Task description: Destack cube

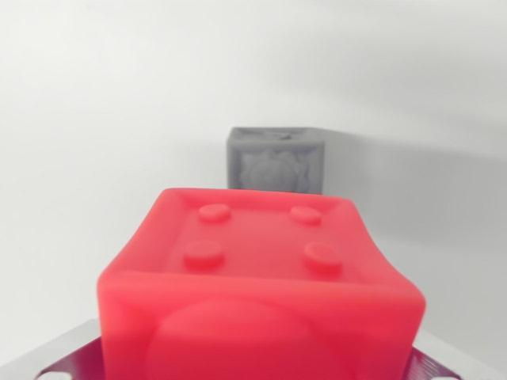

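Observation:
A red cube (257,285) with several round studs on its upper face fills the lower half of the wrist view, very close to the camera. It sits between my gripper (253,368), whose grey metal fingers (59,362) show only as slivers at the bottom left and bottom right corners, pressed against the cube's sides. Beyond it, a grey cube (277,161) with an embossed pattern on its facing side rests on the white surface, apart from the red one. The fingertips themselves are hidden by the red cube.
A plain white surface (95,158) surrounds both cubes, with a soft shadow to the right of the grey cube. Nothing else shows.

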You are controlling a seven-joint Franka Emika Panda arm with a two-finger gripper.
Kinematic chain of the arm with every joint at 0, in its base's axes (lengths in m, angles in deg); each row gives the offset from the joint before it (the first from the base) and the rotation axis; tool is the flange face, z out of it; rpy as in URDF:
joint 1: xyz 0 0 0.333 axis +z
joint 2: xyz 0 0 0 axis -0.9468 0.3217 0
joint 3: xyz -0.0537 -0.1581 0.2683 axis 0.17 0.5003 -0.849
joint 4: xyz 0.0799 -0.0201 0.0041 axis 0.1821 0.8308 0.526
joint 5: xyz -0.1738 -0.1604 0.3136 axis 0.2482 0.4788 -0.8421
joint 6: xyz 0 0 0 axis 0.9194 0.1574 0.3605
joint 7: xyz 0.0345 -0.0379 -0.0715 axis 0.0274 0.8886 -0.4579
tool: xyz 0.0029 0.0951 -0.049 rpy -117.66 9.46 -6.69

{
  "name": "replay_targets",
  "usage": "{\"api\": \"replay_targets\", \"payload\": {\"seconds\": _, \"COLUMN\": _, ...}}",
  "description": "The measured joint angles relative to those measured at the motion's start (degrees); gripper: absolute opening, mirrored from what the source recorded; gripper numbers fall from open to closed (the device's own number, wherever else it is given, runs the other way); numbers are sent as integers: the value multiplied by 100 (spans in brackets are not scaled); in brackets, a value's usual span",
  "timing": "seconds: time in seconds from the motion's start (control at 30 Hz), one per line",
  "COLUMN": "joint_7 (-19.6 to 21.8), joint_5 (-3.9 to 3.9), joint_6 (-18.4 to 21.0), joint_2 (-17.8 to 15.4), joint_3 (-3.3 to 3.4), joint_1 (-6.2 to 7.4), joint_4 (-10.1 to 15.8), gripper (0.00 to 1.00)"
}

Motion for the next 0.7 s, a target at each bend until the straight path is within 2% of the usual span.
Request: {"api": "replay_targets", "payload": {"seconds": 0.7, "joint_7": 317, "joint_5": 0, "joint_6": -86, "joint_2": -21, "joint_3": -271, "joint_1": 234, "joint_4": 131, "gripper": 0}}
